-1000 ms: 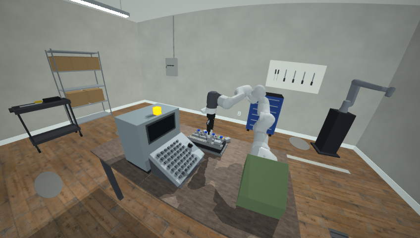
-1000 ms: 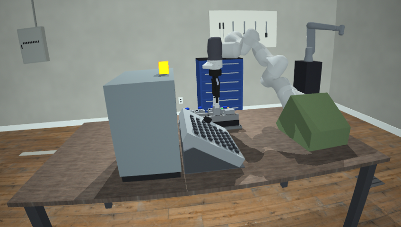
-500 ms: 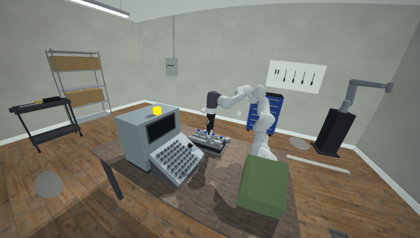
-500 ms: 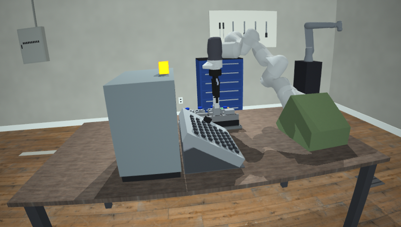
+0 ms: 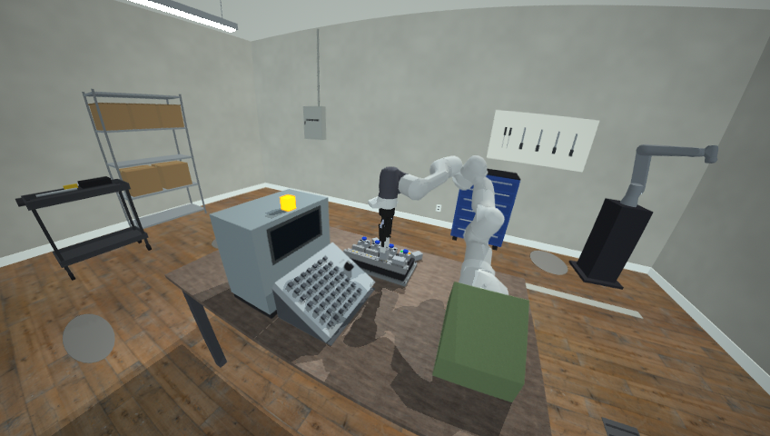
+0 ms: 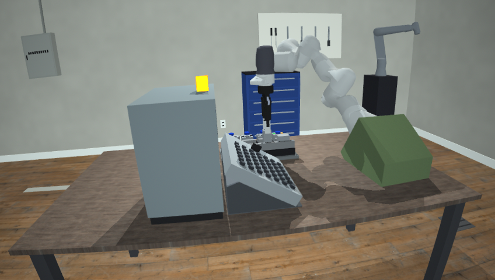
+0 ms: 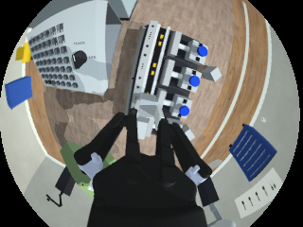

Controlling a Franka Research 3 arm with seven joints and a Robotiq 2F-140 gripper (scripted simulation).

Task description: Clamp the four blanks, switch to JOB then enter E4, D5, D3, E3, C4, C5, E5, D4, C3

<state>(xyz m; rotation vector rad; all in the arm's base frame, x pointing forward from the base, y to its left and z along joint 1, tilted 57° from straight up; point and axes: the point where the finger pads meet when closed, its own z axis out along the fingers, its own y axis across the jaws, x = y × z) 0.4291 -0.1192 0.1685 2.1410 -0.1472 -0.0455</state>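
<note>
My gripper [image 7: 147, 107] points straight down over the vise fixture [image 7: 167, 70]. It is shut on a light grey blank [image 7: 150, 120], held just above the rails of a middle station. Four blue valve knobs [image 7: 195, 79] stick out along the fixture's far side, and small amber lights [image 7: 158, 52] show on its near side. In the exterior view the gripper [image 6: 266, 129] stands upright on the fixture [image 6: 276, 143]. The amber lamp [image 5: 287, 203] on the cabinet is lit. How the other stations are loaded I cannot tell.
The sloped keyboard [image 5: 322, 288] with its black selector knob [image 5: 348, 267] sits left of the fixture, in front of the grey cabinet [image 5: 270, 242]. A green box [image 5: 482, 345] covers the arm's base at the table's right.
</note>
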